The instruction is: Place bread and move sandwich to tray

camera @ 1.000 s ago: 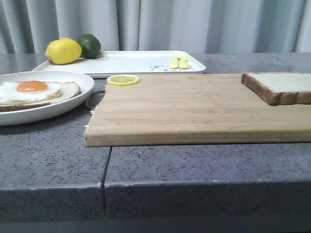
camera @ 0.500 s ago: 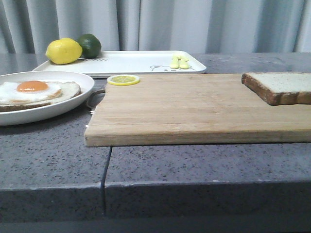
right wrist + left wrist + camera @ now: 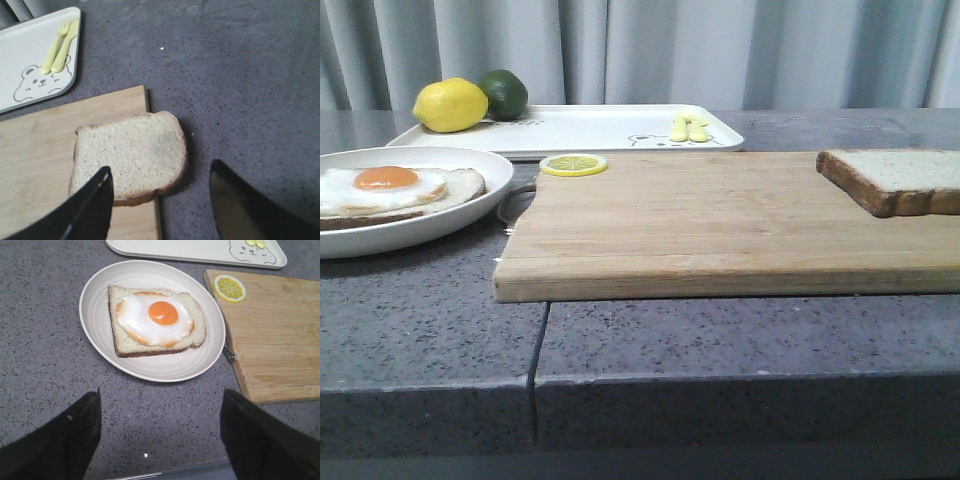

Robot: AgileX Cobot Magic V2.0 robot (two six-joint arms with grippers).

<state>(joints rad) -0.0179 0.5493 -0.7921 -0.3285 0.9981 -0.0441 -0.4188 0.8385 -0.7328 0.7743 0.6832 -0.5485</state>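
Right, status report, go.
Both grippers, left and right, open, empty. Bread on board's corner. Egg-topped slice uncovered on plate. Tray carries lemon, lime.

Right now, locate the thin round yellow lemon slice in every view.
Front view: thin round yellow lemon slice lies on the wooden cutting board's far left corner.
Left wrist view: it lies on that same board corner, beside the round white plate.
Right wrist view: not in it.
Shared landmark: the wooden board.
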